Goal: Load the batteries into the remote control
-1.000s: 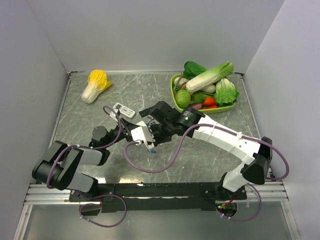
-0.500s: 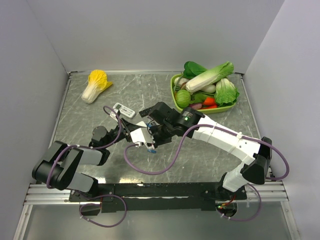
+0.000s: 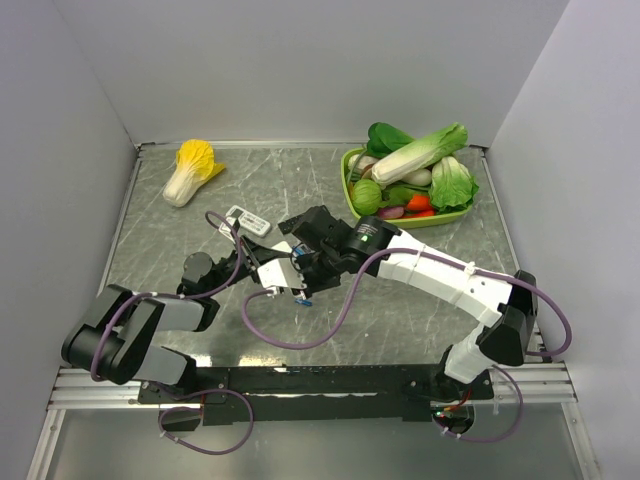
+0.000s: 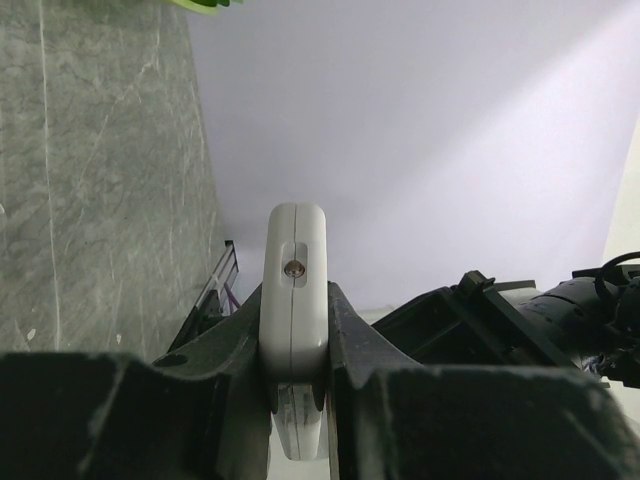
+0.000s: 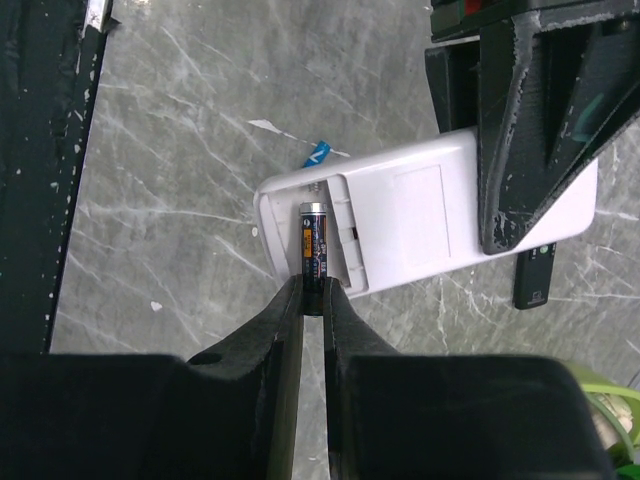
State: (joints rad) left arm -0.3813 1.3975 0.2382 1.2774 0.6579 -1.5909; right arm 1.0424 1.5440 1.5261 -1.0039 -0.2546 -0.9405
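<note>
Remote control [image 5: 420, 215], light-grey rectangular plastic, sits mid-frame clamped back-up by left gripper [image 4: 295, 345], while right gripper [image 5: 314, 296] pinches small black cylindrical battery [image 5: 313, 245] in its open bay; insertion step, next judged to need pressing flat.

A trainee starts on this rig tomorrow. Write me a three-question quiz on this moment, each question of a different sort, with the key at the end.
1. True or false: the left gripper is clamped on the remote control.
2. What does the right gripper hold? A) a battery B) a screwdriver C) a cup
3. Fill in: the vegetables sit in a ____ tray.
Key: 1 true; 2 A; 3 green.
</note>
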